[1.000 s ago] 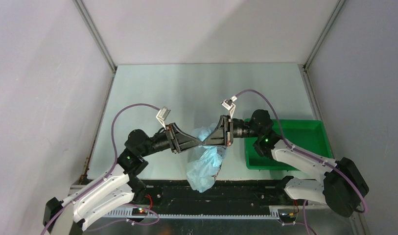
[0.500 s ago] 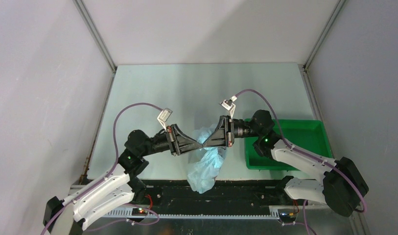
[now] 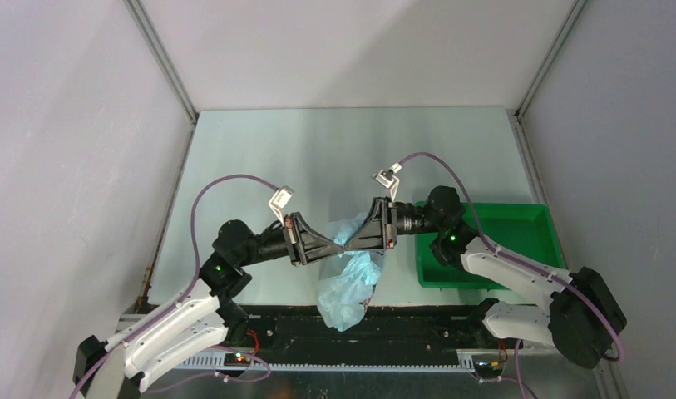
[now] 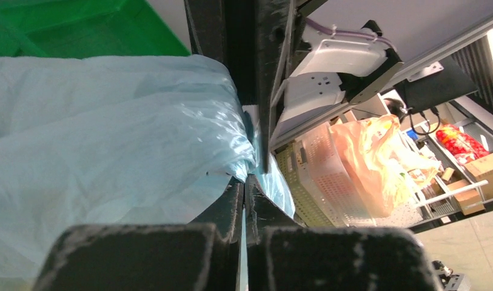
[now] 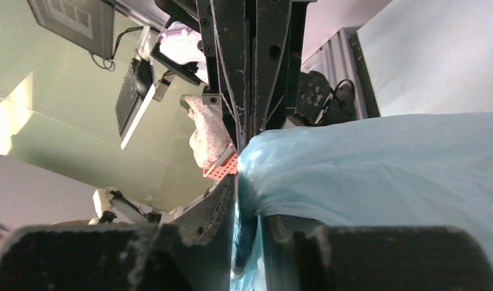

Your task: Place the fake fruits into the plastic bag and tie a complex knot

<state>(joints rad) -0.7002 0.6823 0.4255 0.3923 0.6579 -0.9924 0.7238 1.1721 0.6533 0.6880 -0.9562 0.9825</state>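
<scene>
- The plastic bag (image 3: pixel 352 278), light blue and crinkled, hangs by its upper part between the two gripper tips. It is over the middle of the table's (image 3: pixel 334 154) near edge.
- Its lower end droops across the dark rail at that edge. A small dark mark shows on its right side.
- The left gripper (image 3: pixel 339 248) comes in from the left. In its wrist view the fingers (image 4: pixel 231 203) are pressed together, with a thin strip of bag film pinched between them.
- The right gripper (image 3: pixel 350 246) comes in from the right, tip to tip with the left one.
- Its fingers (image 5: pixel 222 203) stand a narrow gap apart, with blue film running through. Whether they grip the film cannot be told.
- The green tray (image 3: pixel 517 226) sits just to the right of the bag, at the table's right edge, under the right arm.
</scene>
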